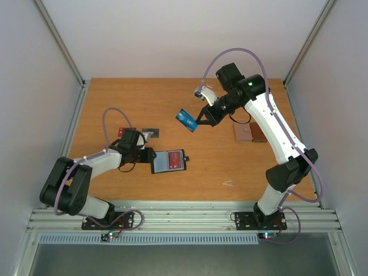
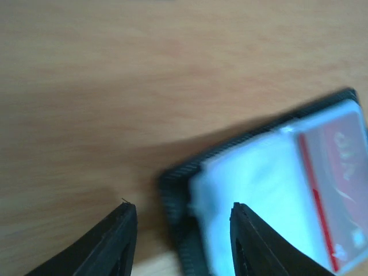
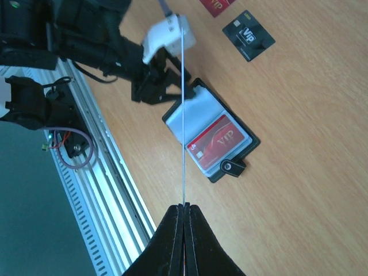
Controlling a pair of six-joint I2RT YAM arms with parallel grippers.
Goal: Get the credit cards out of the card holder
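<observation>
The left gripper [image 2: 183,210] is hovering low over the table, arm bent at the elbow. Its fingers are standing apart around one corner of the open card holder [image 1: 156,164], and I cannot tell if they are touching it. The holder is lying flat, its long axis running rightward from those fingers, with a red VIP card [image 3: 217,141] sitting in its pocket. The left arm is nearer. Farther out, the raised right gripper [image 3: 184,206] is pinching a blue card [image 1: 186,119] in mid-air. A dark red card [image 1: 123,131] and a black card [image 1: 150,133] are lying loose beyond.

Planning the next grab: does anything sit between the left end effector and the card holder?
Nothing visible does. The left end effector, jaws apart, sits right at the card holder's edge.
</observation>
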